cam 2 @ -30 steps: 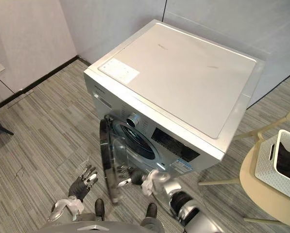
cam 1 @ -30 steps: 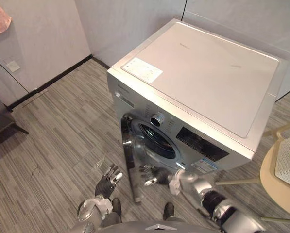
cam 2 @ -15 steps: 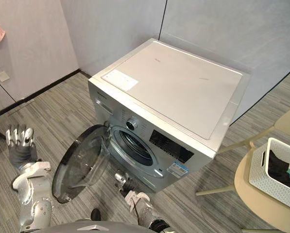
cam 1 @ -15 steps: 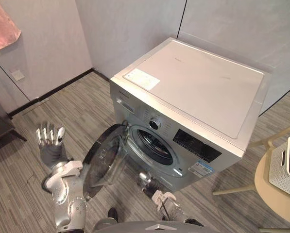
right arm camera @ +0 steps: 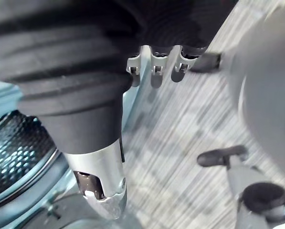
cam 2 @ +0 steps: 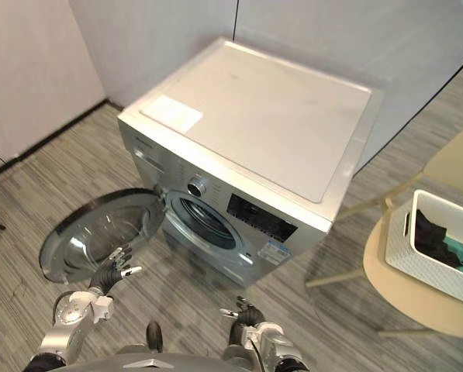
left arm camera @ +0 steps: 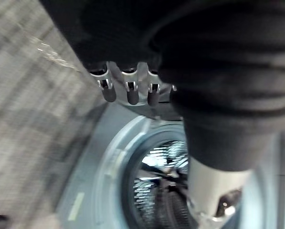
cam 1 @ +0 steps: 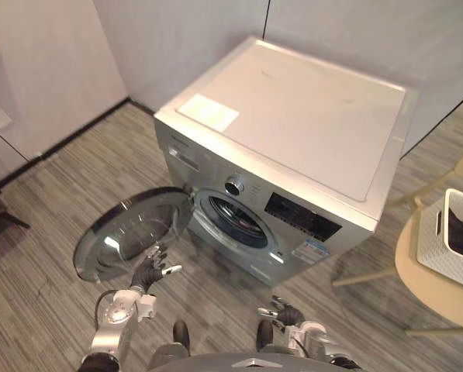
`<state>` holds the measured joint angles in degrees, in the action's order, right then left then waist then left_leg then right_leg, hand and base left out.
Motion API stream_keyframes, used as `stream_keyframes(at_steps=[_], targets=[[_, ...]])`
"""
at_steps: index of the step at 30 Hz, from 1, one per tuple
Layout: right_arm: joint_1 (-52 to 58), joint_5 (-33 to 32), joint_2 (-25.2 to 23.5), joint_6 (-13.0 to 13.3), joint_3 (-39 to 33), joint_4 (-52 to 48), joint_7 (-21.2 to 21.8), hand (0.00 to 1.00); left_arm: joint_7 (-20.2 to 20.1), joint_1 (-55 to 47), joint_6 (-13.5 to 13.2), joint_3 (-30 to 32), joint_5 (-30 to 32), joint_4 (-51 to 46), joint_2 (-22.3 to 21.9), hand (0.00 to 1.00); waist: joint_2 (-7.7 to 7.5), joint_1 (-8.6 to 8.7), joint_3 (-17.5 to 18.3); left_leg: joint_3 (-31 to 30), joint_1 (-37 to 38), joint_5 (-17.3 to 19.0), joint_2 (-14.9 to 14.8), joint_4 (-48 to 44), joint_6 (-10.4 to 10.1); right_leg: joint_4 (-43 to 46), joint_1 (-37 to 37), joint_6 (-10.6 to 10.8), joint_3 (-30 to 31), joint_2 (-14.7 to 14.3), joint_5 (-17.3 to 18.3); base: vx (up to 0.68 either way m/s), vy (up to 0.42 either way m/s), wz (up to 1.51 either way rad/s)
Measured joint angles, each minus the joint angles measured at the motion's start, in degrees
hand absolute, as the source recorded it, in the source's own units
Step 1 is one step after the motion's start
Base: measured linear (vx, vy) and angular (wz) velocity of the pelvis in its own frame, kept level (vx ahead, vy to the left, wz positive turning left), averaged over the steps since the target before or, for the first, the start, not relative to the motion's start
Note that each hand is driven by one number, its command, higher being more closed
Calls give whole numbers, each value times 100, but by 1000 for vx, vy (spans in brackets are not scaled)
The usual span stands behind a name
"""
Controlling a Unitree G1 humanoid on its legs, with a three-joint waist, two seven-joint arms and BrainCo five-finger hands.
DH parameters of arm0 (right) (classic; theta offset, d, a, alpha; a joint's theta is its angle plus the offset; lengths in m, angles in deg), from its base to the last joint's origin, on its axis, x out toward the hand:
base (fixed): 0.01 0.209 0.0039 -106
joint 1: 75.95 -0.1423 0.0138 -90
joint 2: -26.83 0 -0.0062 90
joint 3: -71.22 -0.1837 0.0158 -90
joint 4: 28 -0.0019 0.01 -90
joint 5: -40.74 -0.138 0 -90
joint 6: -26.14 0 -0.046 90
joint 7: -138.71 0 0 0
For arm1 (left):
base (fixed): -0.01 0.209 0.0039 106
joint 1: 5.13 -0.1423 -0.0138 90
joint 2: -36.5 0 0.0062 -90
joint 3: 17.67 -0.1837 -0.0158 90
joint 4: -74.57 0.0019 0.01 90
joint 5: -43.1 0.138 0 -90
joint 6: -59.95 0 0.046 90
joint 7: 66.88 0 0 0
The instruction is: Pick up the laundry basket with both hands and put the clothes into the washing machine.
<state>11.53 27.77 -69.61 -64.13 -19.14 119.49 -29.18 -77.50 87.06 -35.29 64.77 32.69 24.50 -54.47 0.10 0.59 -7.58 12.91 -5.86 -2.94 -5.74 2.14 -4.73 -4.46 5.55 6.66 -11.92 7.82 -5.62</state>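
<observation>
Grey floor (cam 1: 45,201) is surrounding the washing machine (cam 1: 293,132), its door (cam 1: 130,232) standing open. My left hand (cam 1: 150,271) and right hand (cam 1: 285,314) are hanging empty, fingers loose; the laundry basket (cam 2: 417,263) of clothes (cam 2: 429,232) is waiting unlifted on the chair (cam 2: 417,302).

The door (cam 1: 130,232) is all the way round now! 1 second back it stood nearly edge-on in front of the washing machine (cam 1: 309,116). 0.5 seconds ago it was half swung. Now it lies flung wide to the left, inner face up to the camera, and the drum opening (cam 1: 233,221) is fully uncovered. The right hand (cam 1: 284,313), which was on the door's edge 1 second ago, has dropped back low, well clear of the machine, fingers loose. The left hand (cam 1: 150,271) shot up high on the left with straight fingers 0.5 seconds ago. It has come down again and hangs just below the open door's rim, fingers relaxed.
</observation>
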Motion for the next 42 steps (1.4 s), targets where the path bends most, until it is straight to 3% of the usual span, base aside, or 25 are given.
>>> stream_keyframes(at_steps=[4,6,12,15,17,18,20,21,23,25,26,29,30,32,33,34,35,36,37,39,40,42], targets=[[-140,929,7,-79,-562,20,-368,0,185,1082,166,29,1320,704,207,0,-42,125,-416,-27,-448,-204,-5,47,45,-2,454,-14,-52,-2,-202,-28,-4,6],[-334,1270,5,-109,-720,-39,-544,0,503,1884,201,164,2010,1053,487,0,-58,173,-606,-9,-670,-300,-12,149,40,-12,749,-22,0,-14,-289,18,6,-11],[-480,1331,-111,-99,-782,-186,-807,0,1255,3118,349,725,2576,1272,1125,0,-176,142,-1076,73,-823,-306,-60,81,28,27,923,-29,65,-22,-295,24,2,-5],[-462,1333,-298,-62,-573,-507,-983,0,1581,3279,488,768,2983,1237,1115,0,-256,92,-1218,154,-888,-238,-85,-110,-12,180,1034,-32,207,-8,-292,21,11,-17],[-442,1574,-390,12,-394,-724,-1026,0,1720,3205,524,765,3194,1209,1014,0,-272,39,-1325,275,-976,115,-201,-660,5,397,1068,-67,325,-27,-232,2,12,-43],[-423,1817,-432,52,-315,-887,-1048,0,1818,2961,531,812,3196,988,895,0,-276,-6,-1457,382,-1034,538,-343,-1327,22,689,1081,-58,480,-62,-84,-36,19,-68],[-405,2007,-443,64,-248,-987,-1096,0,1872,2610,532,999,3182,833,664,0,-265,-26,-1472,591,-1089,946,-528,-1959,49,976,1184,-62,719,-156,-3,-62,54,-100],[-406,2070,-433,50,-240,-1012,-1134,0,1902,2302,529,1200,3071,808,389,0,-264,-75,-1472,941,-1102,1318,-707,-2459,77,1117,1316,-59,1101,-271,-5,-77,88,-123],[-441,2272,-425,1,-202,-970,-1152,0,1892,1991,529,1258,2995,849,81,0,-269,-124,-1470,1352,-1103,1619,-854,-2856,117,1078,1458,-3,1504,-344,-95,-129,120,-143],[-520,2491,-413,-124,-179,-901,-1172,0,1853,1628,522,1381,2919,1041,-278,0,-259,-64,-1470,1795,-1106,1883,-1045,-3168,197,851,1564,-307,1359,-296,-65,-143,99,-136],[-520,2493,-458,-134,-210,-924,-1184,0,1849,1485,533,1510,2903,1269,-429,0,-240,11,-1470,2069,-1077,1935,-1204,-3267,268,788,1587,-559,875,-196,14,-104,62,-116],[-567,2481,-463,-150,-199,-698,-1202,0,1861,1054,558,1845,2903,1321,-667,0,-223,-43,-1476,2458,-706,1926,-1564,-3292,246,1645,1425,-825,-139,-3,342,23,1,-75],[-559,2462,-471,-145,-196,-512,-1219,0,1973,794,570,1871,2975,1297,-723,0,-235,-89,-1432,2524,-491,1901,-1651,-3311,195,1708,1116,-659,-380,39,490,108,-114,-44],[-558,2405,-444,-92,-206,-300,-1300,0,2181,519,600,1880,3067,1318,-782,0,-140,-56,-1256,2505,-379,1807,-1697,-3219,48,1550,1006,-454,-472,-131,221,52,-143,-42],[-560,2331,-430,-71,-208,-68,-1413,0,2294,369,602,1874,3078,1353,-915,0,-74,-67,-1050,2530,-351,1687,-1691,-2971,-22,1207,992,-492,-459,-270,22,37,-203,-46],[-549,2187,-440,-80,-246,61,-1468,0,2313,227,599,1838,3068,1370,-1017,0,-79,-70,-892,2680,-265,1513,-1690,-2706,-55,794,860,-516,-506,-302,117,29,-193,-38],[-563,2169,-437,-108,-322,99,-1484,0,2318,223,597,1803,3056,1366,-1100,0,-24,-62,-868,2732,-195,1446,-1707,-2593,-119,815,814,-537,-781,-264,270,25,-110,-35],[-560,2161,-450,-122,-404,176,-1519,0,2324,243,585,1625,3006,1354,-1181,0,-9,-108,-829,2906,43,1304,-1693,-2364,-225,1145,811,-570,-1466,-23,534,25,-40,-35],[-551,2155,-467,-128,-426,221,-1529,0,2317,226,576,1528,2973,1368,-1183,0,-28,-128,-791,2980,159,1273,-1689,-2307,-277,1186,766,-528,-1643,6,483,42,-67,-53],[-469,2111,-474,-131,-426,280,-1542,0,2299,152,504,1356,2963,1490,-1245,0,38,-150,-664,3130,482,1150,-1829,-2223,-432,788,455,-535,-1587,-281,155,63,-174,-61],[-477,2109,-476,-113,-424,430,-1607,0,2294,63,497,1356,2963,1577,-1285,0,65,-139,-533,3290,695,1000,-1962,-2173,-504,447,273,-675,-1398,-557,33,81,-232,-69],[-439,2094,-471,-108,-417,482,-1622,0,2300,39,468,1362,2942,1575,-1298,0,86,-87,-507,3232,800,836,-2245,-2523,-435,374,146,-807,-1286,-797,76,64,-245,-79]])
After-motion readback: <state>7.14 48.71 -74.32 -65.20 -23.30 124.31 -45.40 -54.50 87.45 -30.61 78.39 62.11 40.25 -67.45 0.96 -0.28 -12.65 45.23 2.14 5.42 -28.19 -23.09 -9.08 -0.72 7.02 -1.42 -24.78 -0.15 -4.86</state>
